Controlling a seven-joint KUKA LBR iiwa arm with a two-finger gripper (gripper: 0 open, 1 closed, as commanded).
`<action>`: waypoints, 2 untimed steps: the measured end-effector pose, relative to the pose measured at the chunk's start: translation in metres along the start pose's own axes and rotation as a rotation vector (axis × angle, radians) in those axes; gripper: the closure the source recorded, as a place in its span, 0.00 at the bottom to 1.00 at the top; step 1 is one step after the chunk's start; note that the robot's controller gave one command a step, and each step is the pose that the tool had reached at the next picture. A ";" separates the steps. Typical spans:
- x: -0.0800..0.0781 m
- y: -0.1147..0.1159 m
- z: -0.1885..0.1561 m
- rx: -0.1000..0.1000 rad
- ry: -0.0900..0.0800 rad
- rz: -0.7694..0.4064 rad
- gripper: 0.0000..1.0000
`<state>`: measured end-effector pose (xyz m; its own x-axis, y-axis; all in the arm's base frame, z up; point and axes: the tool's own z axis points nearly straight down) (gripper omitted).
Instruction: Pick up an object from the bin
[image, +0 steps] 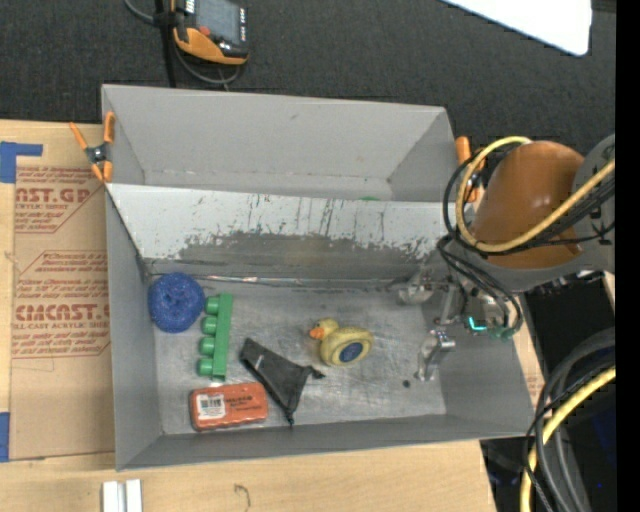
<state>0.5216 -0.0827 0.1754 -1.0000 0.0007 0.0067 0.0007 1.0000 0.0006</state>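
Orange cover (525, 200) on the arm's wrist rides highest, at the bin's (280, 140) right rim, looped by yellow cables. Below it the pincer (432, 362) hangs low over bare grey floor at the right end; whether it is spread or pressed together I cannot tell. Nearest it is a yellow duck (343, 345) with a blue patch, to its left and apart from it, mid-floor. Left of the duck lies a black wedge (275, 372), perhaps folded plastic, just beside an orange packet (229, 406) with a barcode label. Farther left stand a green studded block (215, 335) and a blue ball (176, 302).
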 end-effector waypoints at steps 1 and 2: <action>-0.002 0.000 -0.004 0.001 -0.008 -0.001 0.00; -0.016 0.017 0.033 0.003 -0.018 -0.016 0.00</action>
<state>0.5371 -0.0657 0.1421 -0.9998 -0.0157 -0.0112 -0.0157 0.9999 -0.0027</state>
